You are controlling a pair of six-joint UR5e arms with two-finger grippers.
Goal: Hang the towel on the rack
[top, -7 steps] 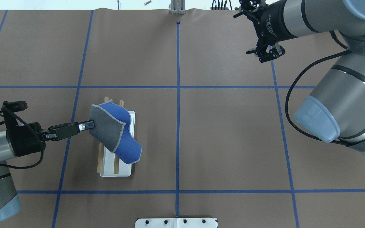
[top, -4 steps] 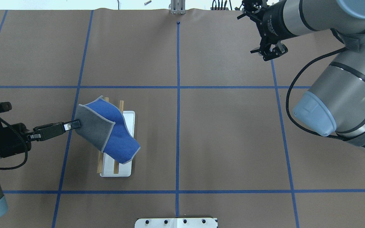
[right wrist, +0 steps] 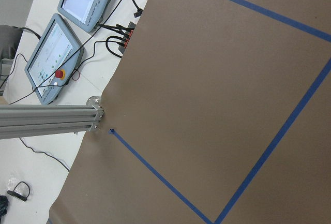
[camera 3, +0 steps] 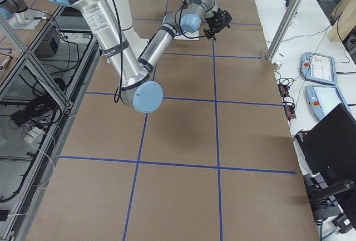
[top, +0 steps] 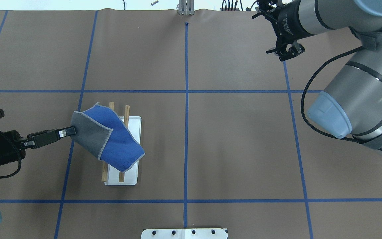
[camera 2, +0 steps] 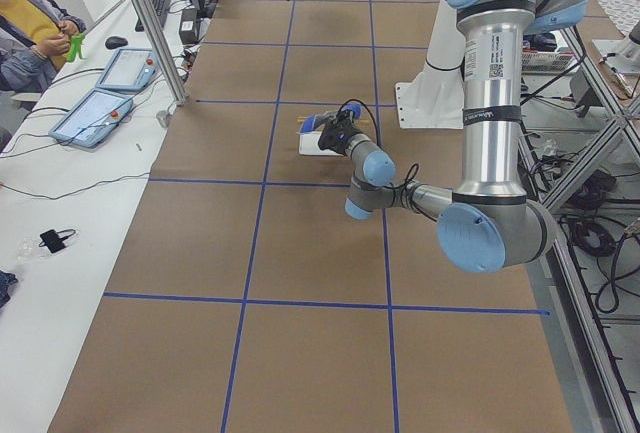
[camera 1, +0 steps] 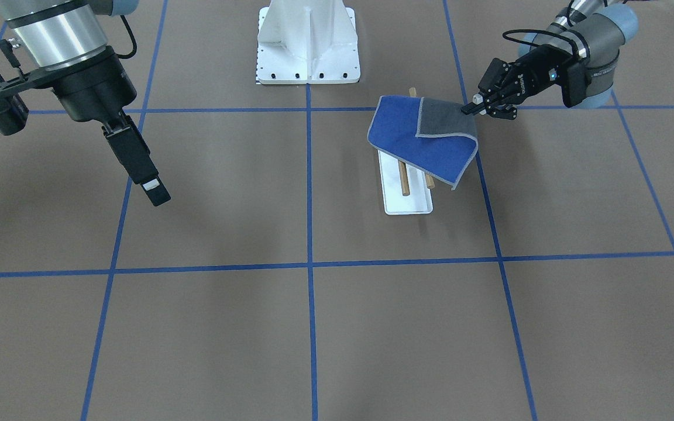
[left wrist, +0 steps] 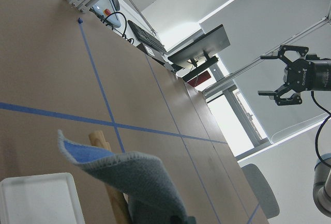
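The royal-blue towel (top: 121, 146) lies draped across the rack's two wooden dowels (top: 127, 111), one corner folded back to show its grey underside (top: 90, 134). The rack's white base (top: 124, 181) sits below it. My left gripper (top: 68, 131) is shut on that grey corner at the rack's left side and holds it above the table. In the front view the left gripper (camera 1: 470, 109) pinches the towel (camera 1: 413, 140) over the rack (camera 1: 410, 202). My right gripper (top: 282, 53) is open and empty at the far right, well away from the rack. It also shows in the left wrist view (left wrist: 269, 76).
A white bolted pedestal (camera 1: 308, 41) stands at the robot's side of the table, near the middle. Blue tape lines (top: 186, 99) cross the brown table cover. Operator tablets (right wrist: 57, 53) and cables lie beyond the far edge.
My left gripper has pulled back to the left with the towel corner, dragging the towel further left over the dowels. My right gripper has drifted a little right and toward the far edge.
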